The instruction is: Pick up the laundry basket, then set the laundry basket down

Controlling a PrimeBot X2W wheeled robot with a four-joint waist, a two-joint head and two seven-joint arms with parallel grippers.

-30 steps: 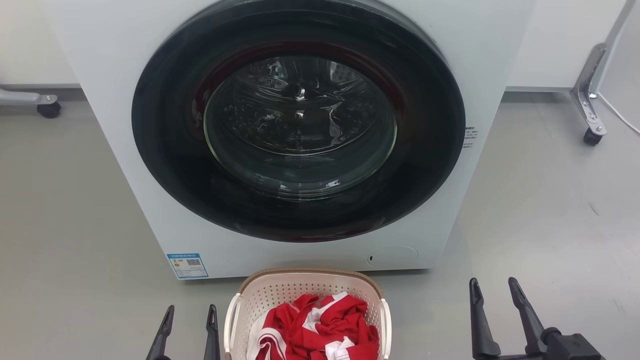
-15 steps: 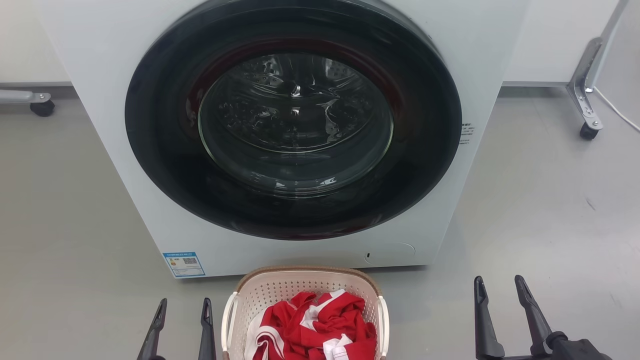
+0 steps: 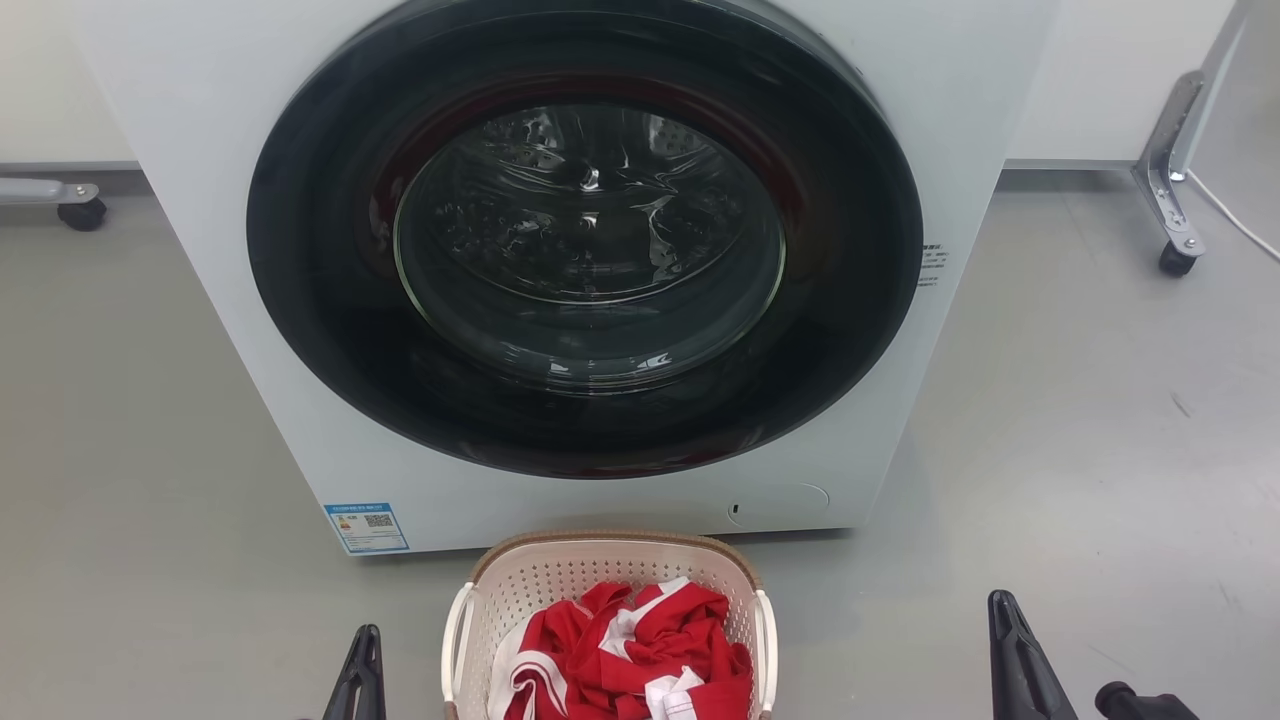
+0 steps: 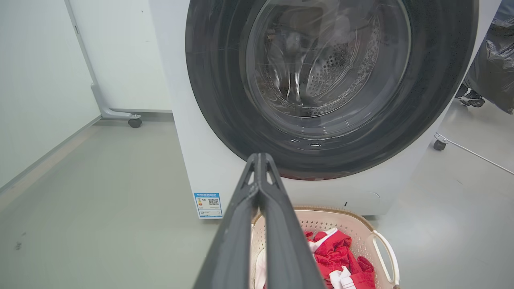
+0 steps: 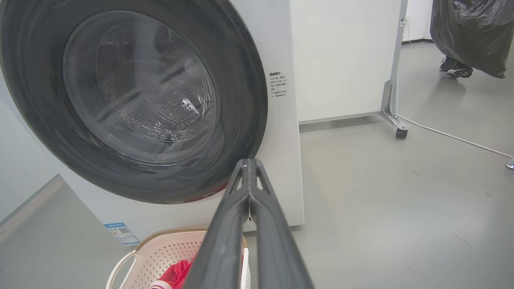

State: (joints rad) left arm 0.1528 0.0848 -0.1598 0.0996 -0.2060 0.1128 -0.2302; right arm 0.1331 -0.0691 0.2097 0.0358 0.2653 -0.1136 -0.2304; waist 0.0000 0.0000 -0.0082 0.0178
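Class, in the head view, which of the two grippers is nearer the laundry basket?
The left gripper: it sits just beside the laundry basket, close to its left handle, while the right gripper stands well off to the other side.

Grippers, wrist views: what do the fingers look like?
The left gripper and right gripper look alike: two long matte dark-grey fingers each, broad at the base, tapering to pointed tips with a small triangular cut-out just behind. No markings or cables visible on them.
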